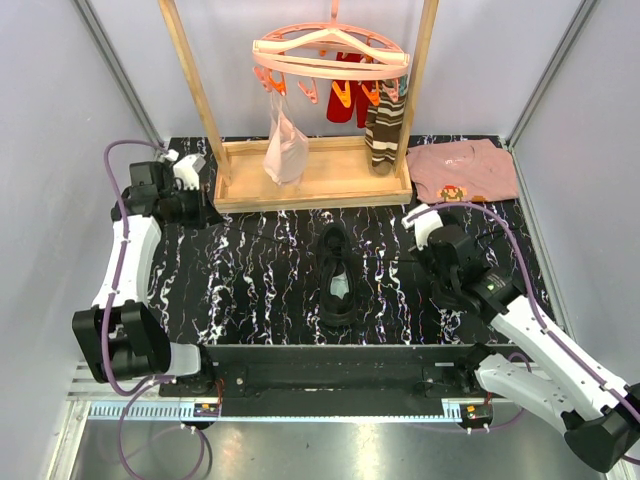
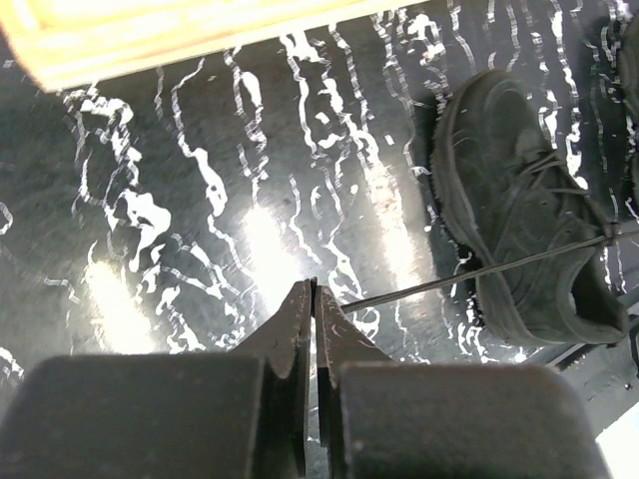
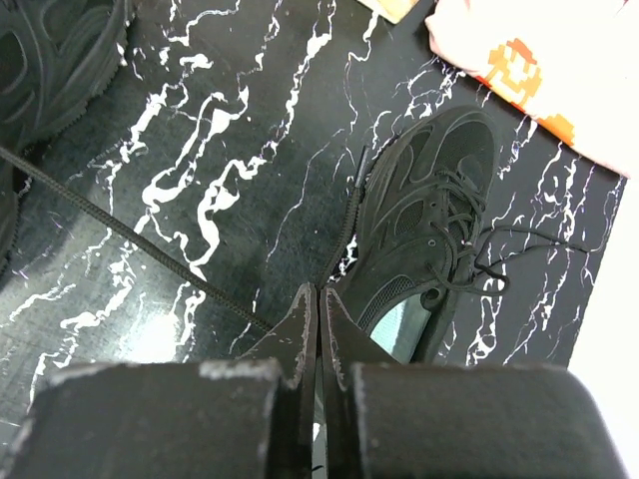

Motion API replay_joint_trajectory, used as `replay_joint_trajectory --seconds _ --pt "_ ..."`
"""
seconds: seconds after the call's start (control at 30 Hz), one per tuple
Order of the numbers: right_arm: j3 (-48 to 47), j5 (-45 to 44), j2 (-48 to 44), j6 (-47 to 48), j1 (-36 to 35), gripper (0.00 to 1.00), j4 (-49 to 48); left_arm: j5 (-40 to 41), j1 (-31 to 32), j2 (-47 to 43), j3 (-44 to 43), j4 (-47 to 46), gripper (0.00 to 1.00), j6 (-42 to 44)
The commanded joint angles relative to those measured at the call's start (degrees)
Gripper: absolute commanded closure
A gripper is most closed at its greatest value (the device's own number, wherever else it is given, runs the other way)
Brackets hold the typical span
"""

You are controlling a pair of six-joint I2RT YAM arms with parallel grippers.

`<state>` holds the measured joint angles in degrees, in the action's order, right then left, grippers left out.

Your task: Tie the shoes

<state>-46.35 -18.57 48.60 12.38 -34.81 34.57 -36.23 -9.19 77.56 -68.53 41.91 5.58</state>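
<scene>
Shoes (image 3: 429, 225), two, one lace (image 2: 479, 271) stretched taut

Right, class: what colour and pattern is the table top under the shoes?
The table top is black with white marble-like veins, clearest in the top external view.

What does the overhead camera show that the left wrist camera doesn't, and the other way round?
Only overhead: the pink hanger, its hanging clothes, and the pink shirt. Only the left wrist: a close view of the thin lace stretched taut from the shoe into the shut left gripper. Both: that black shoe, the marbled table, an edge of the wooden rack.
</scene>
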Motion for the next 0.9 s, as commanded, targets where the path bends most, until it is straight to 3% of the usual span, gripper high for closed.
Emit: replay_joint_trajectory --seconds 0.0,0.43,0.87 --pt "1.7 -1.7 -0.6 3.0 0.4 1.0 -0.6 -0.4 -1.3 -2.6 1.9 -1.0 1.0 2.8" --pt "7.9 -4.5 1.8 7.5 1.9 1.0 -5.4 6.0 -1.7 -4.1 7.0 -1.4 1.0 6.7" --pt "8.1 -5.6 0.7 8.3 6.3 1.0 -7.3 9.0 -5.3 -4.3 6.3 -7.5 1.0 2.7"
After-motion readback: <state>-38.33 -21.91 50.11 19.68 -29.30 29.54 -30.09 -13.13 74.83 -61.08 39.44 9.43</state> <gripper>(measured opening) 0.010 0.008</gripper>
